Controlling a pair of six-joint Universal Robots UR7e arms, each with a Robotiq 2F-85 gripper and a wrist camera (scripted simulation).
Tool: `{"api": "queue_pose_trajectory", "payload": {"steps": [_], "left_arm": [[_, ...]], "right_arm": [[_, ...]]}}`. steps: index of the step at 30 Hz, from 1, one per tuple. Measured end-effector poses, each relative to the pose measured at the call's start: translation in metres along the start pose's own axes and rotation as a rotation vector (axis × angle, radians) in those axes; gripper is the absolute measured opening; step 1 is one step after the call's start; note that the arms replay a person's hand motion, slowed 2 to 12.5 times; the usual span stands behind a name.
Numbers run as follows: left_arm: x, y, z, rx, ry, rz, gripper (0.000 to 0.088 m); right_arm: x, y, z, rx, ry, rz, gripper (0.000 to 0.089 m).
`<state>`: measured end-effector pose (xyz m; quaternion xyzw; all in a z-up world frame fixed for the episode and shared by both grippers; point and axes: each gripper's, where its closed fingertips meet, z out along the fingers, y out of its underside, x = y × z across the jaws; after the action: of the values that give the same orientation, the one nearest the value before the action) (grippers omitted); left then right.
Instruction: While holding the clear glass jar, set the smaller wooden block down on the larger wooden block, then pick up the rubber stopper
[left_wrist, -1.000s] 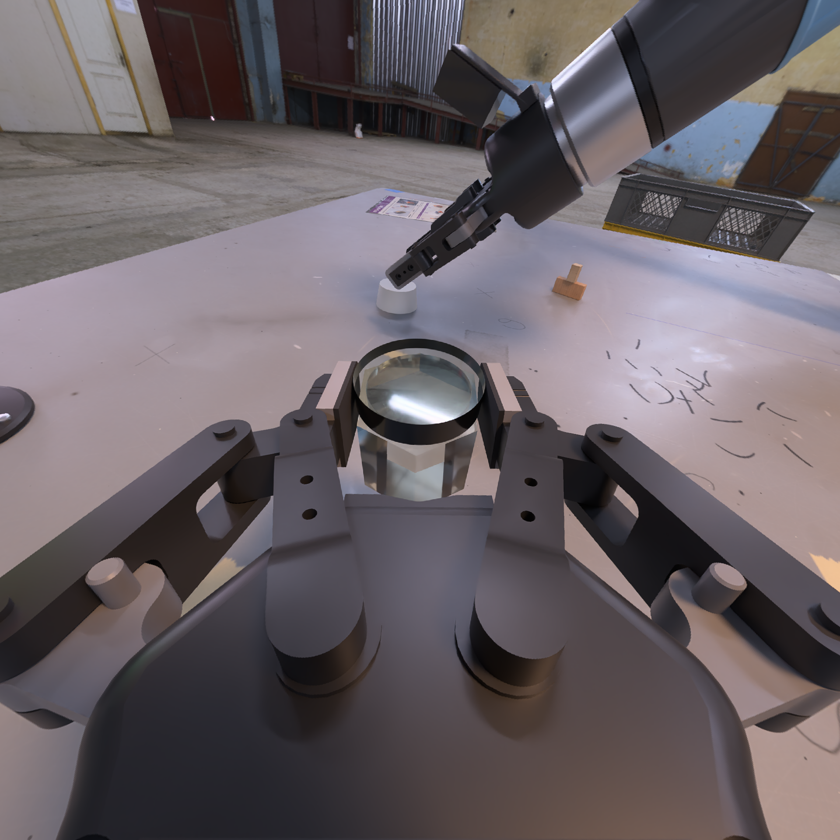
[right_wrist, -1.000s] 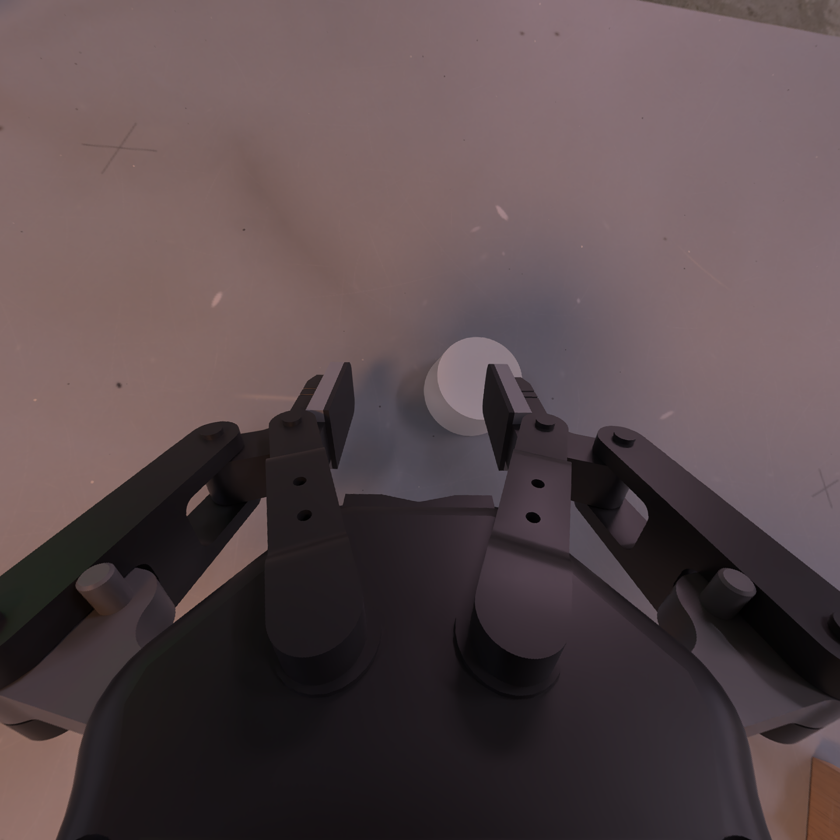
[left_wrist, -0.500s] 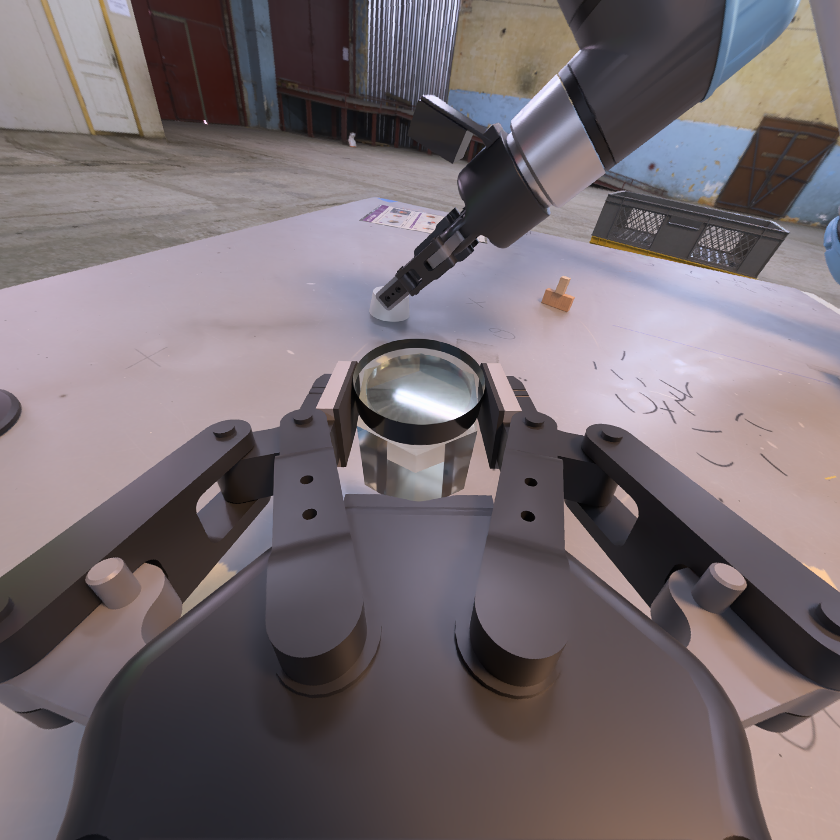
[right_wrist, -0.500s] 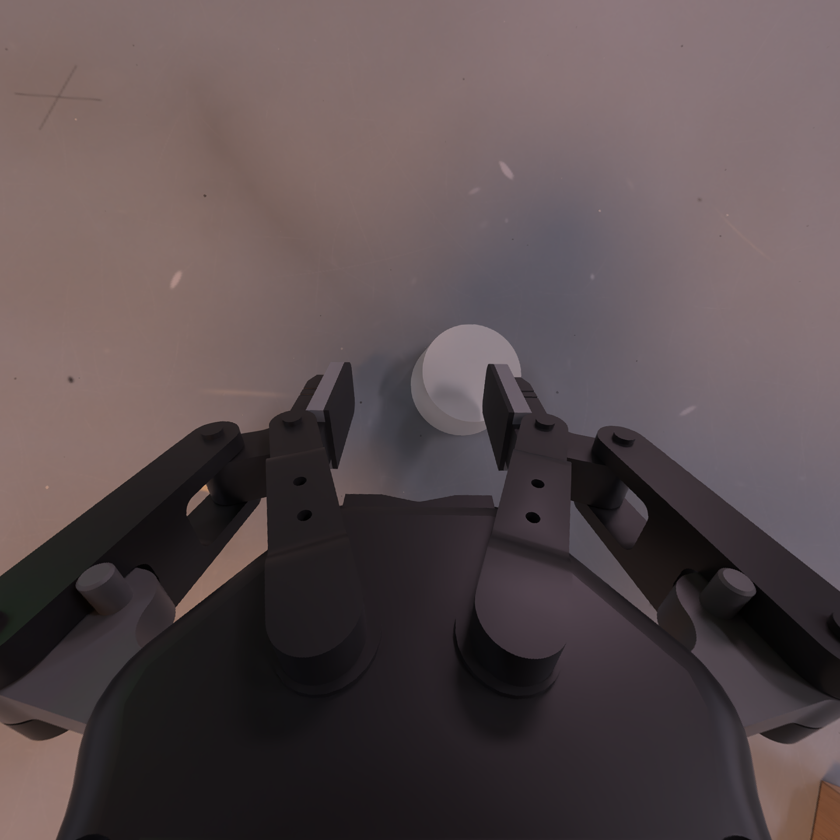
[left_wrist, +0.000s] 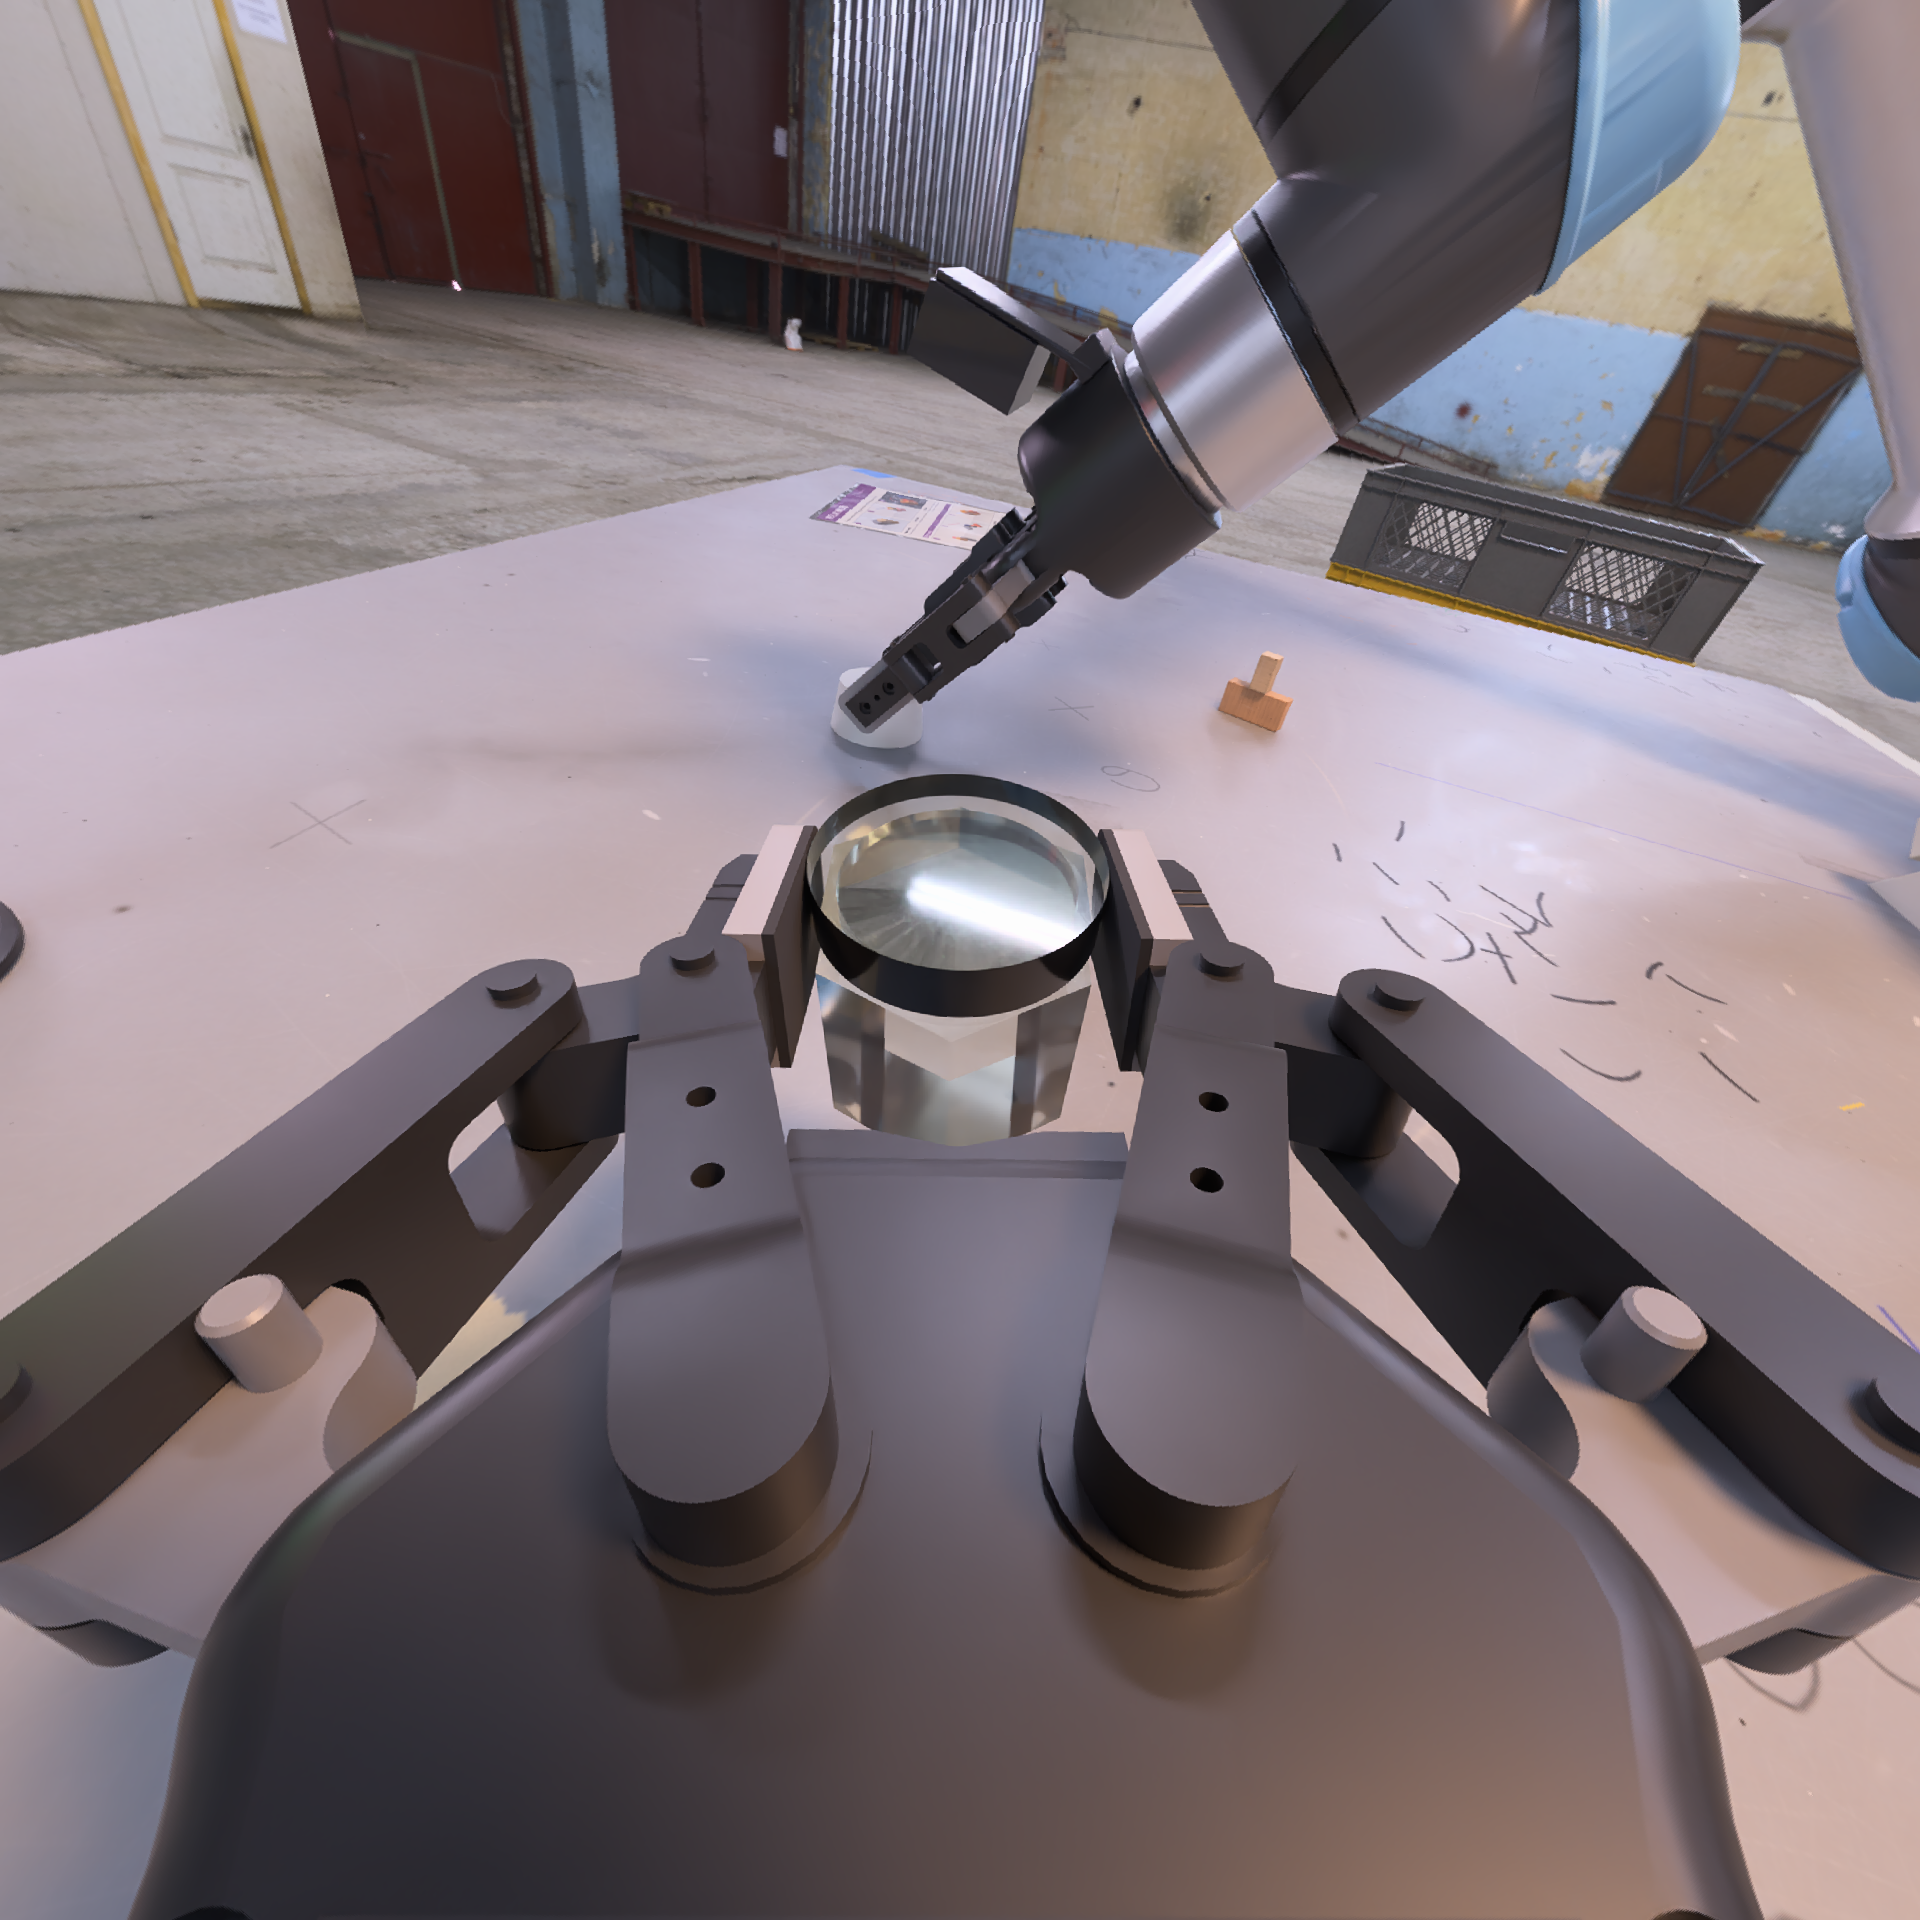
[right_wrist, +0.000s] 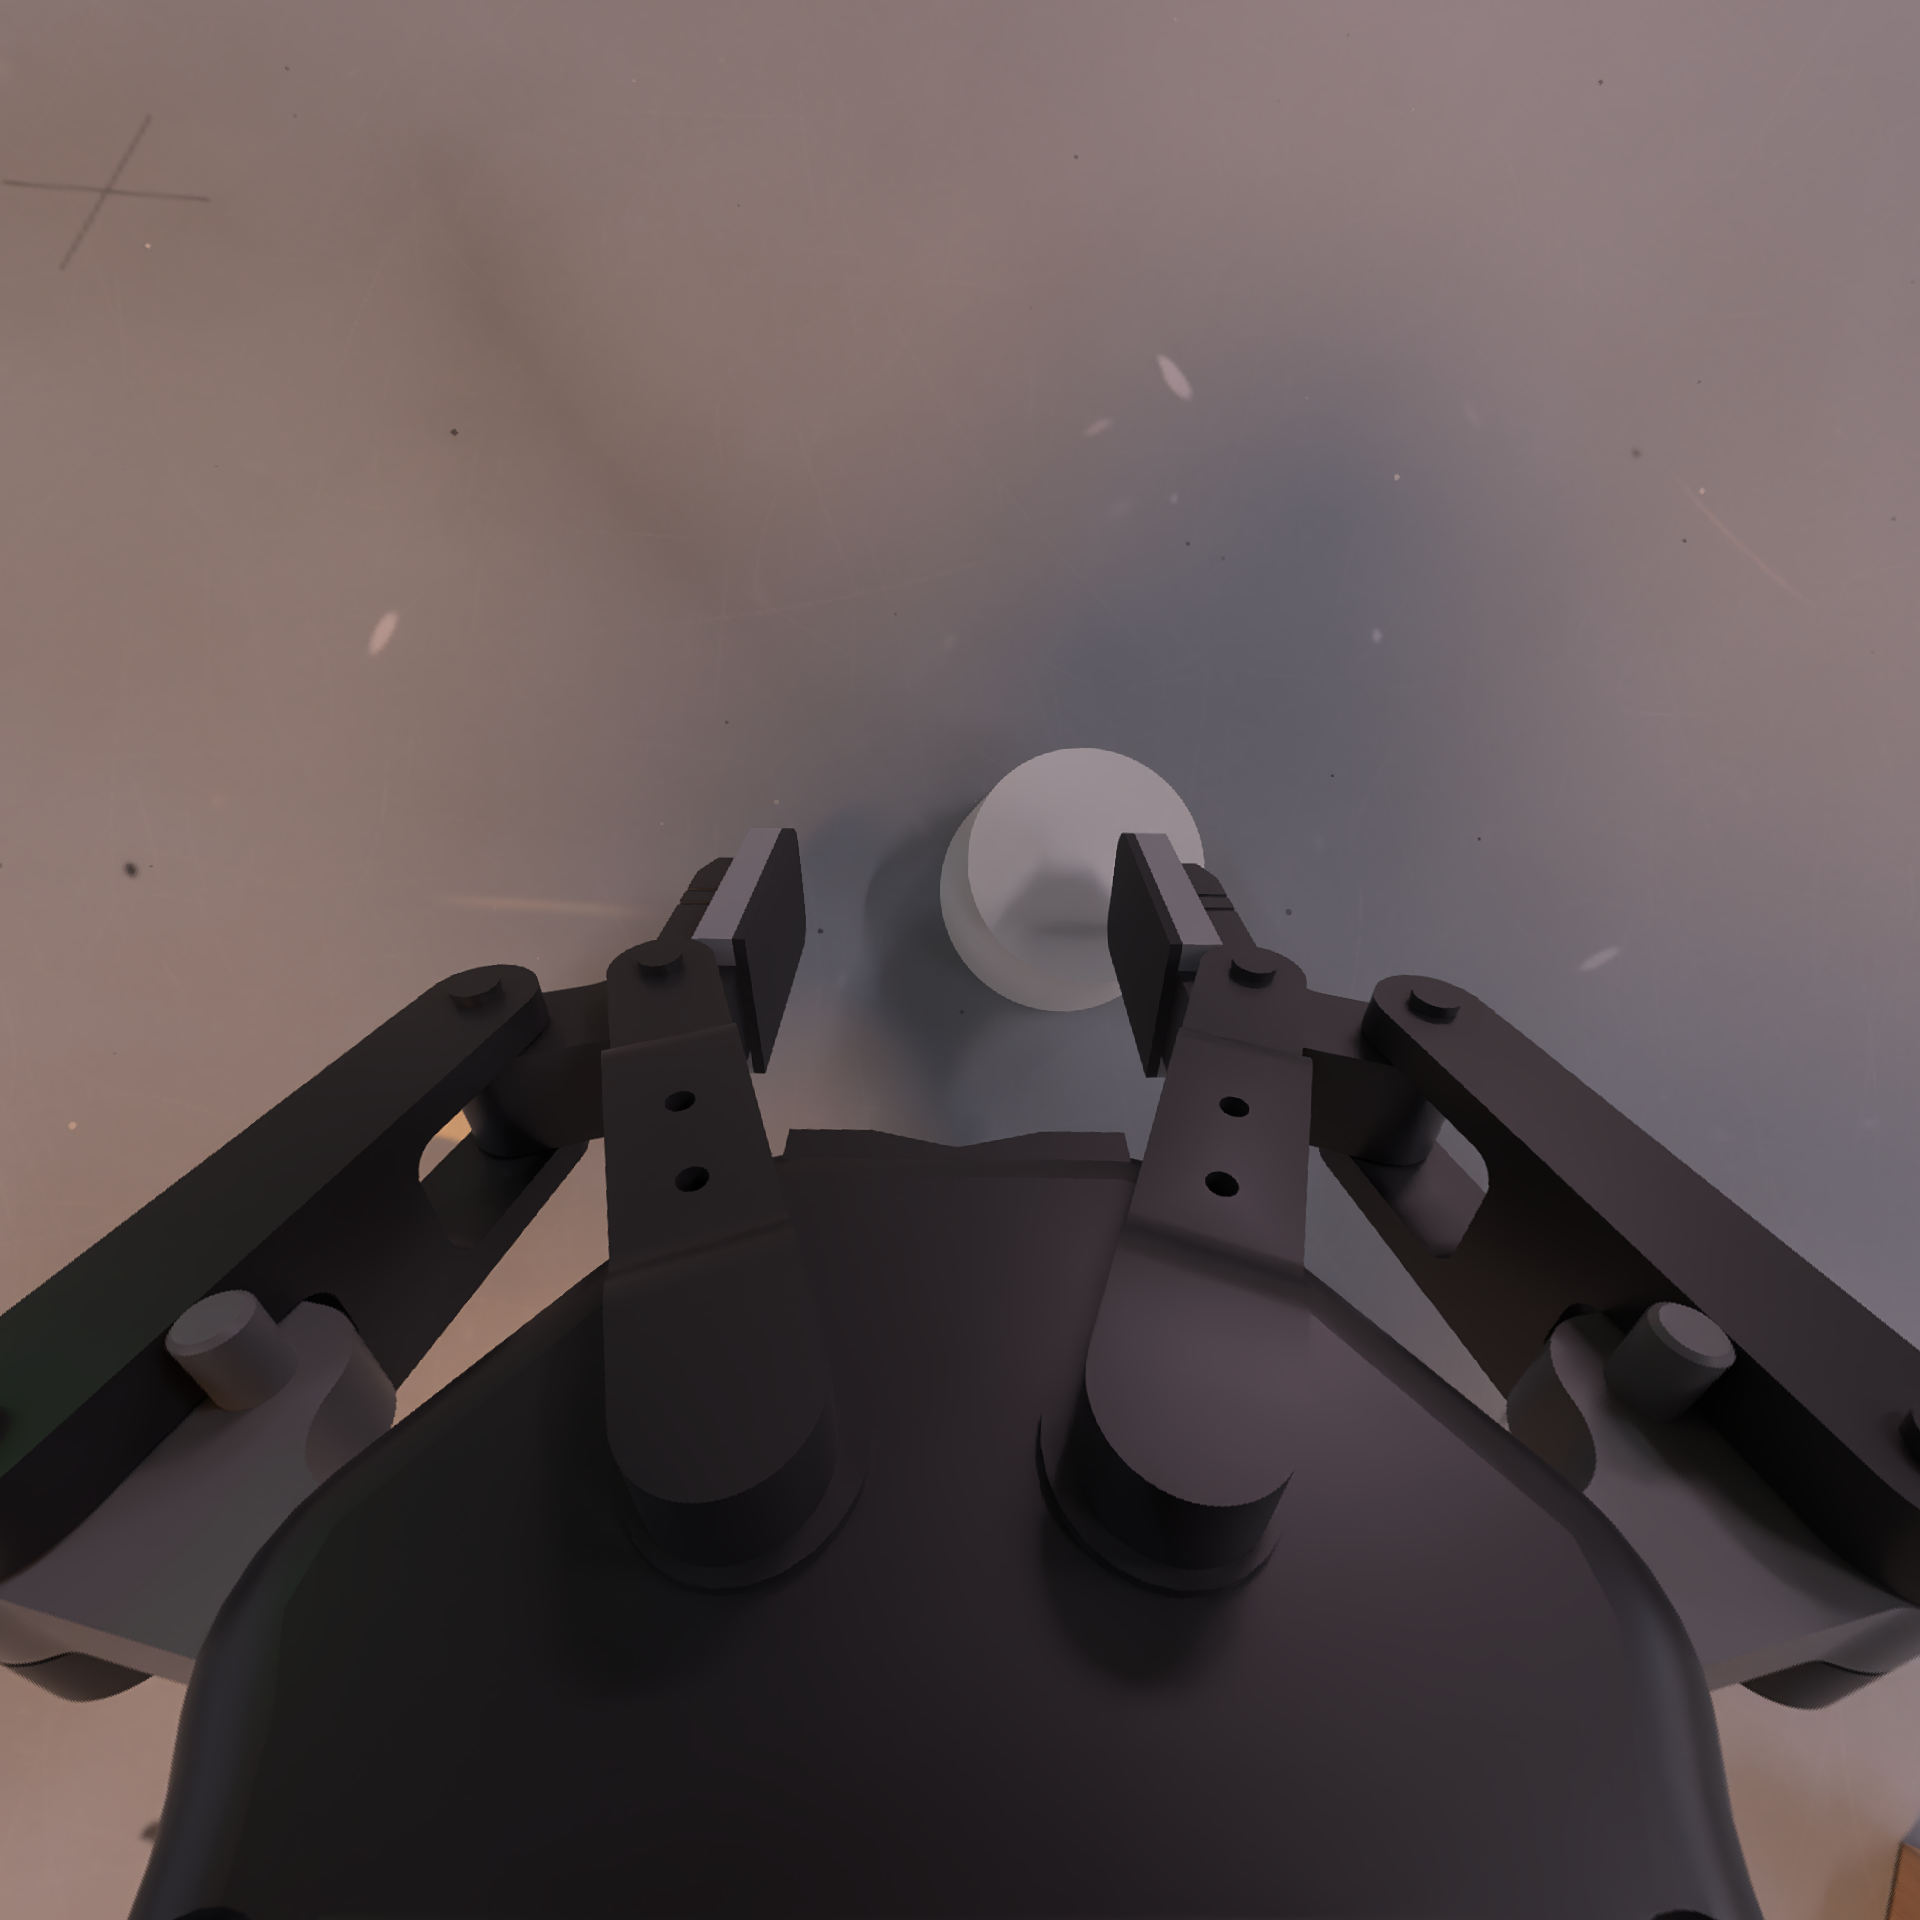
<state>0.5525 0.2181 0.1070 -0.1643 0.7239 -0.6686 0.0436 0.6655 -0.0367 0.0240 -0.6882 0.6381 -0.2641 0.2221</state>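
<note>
My left gripper (left_wrist: 954, 914) is shut on the clear glass jar (left_wrist: 951, 977), which has a dark rim, and holds it above the grey table (left_wrist: 436, 831). The smaller wooden block (left_wrist: 1265, 672) stands upright on the larger wooden block (left_wrist: 1255, 709) at the far right of the table. The white rubber stopper (left_wrist: 871, 722) stands beyond the jar. My right gripper (left_wrist: 883, 707) reaches down to it. In the right wrist view that gripper (right_wrist: 956, 935) is open, and the stopper (right_wrist: 1049, 883) lies between the fingers, close to the right finger (right_wrist: 1143, 935).
A printed sheet (left_wrist: 914, 516) lies at the table's far edge. A dark plastic crate (left_wrist: 1538, 556) stands on the floor beyond the table. Pen scribbles (left_wrist: 1475, 935) mark the table's right side. A dark round object (left_wrist: 8, 935) sits at the left edge.
My right gripper has come down lower over the stopper, which now looks larger between its fingers. My left gripper still holds the jar, and its view has turned slightly to the right.
</note>
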Motion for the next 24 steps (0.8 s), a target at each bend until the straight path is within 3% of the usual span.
{"api": "queue_pose_trajectory", "payload": {"steps": [24], "left_arm": [[0.0007,-0.0009,-0.0004,0.0,0.004,-0.007,0.0463]], "right_arm": [[-0.0002,-0.0096,-0.0061,0.036,0.013,-0.01,0.0525]]}}
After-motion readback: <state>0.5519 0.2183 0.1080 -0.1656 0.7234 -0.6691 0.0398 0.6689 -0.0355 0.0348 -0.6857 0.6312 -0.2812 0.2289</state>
